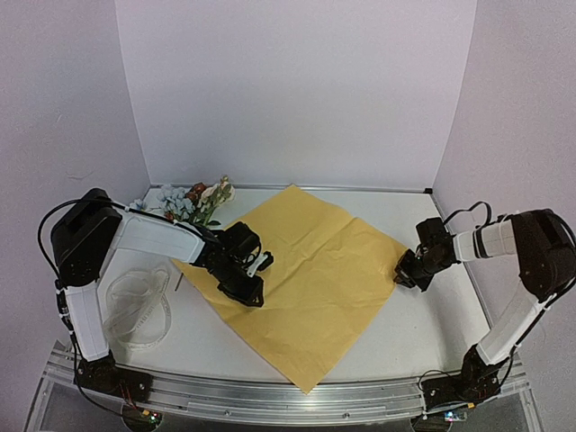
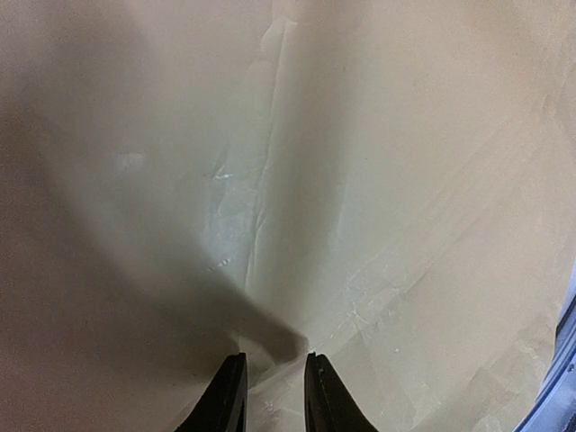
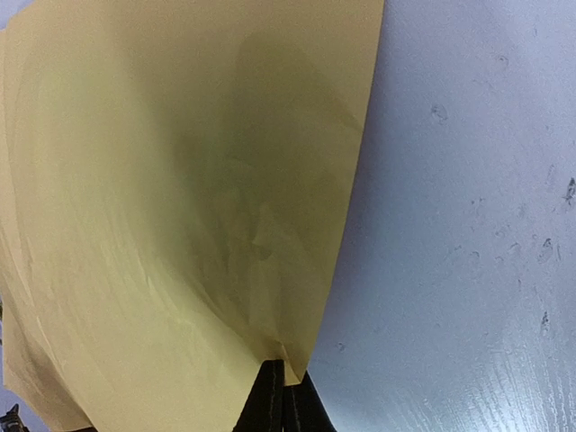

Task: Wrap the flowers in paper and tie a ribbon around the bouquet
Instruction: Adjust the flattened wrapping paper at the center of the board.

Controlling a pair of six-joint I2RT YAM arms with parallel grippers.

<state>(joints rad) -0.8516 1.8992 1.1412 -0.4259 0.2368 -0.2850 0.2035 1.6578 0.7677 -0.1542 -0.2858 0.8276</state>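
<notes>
Nearest, on the left of the bench (image 1: 423, 324), the ribbon (image 1: 139, 306) lies in a loose coil, apart from the paper (image 1: 315, 279). The paper lies spread as a diamond mid-bench, with nothing wrapped in it yet.

The left jaws stand narrow over its left part. A raised ridge of paper runs in between the fingertips (image 2: 227, 396) and creases fan out from it, but the tips stand apart and have no grip on it. The right jaws are clenched on the very tip of the right corner, fingertips (image 3: 268, 400) tight together.

Farthest, the flowers (image 1: 193, 200) lie at the back left, just beside the paper's edge and not on it.

The sheet looks thin and creased. If the arms draw apart or lift unevenly, it could tear at the right grip. The right hold takes only the corner tip, so a tug may pull it free. The left jaws may catch only an upper layer, if there are two, and part them. Lifted paper swinging back could also shove the flowers further off.
</notes>
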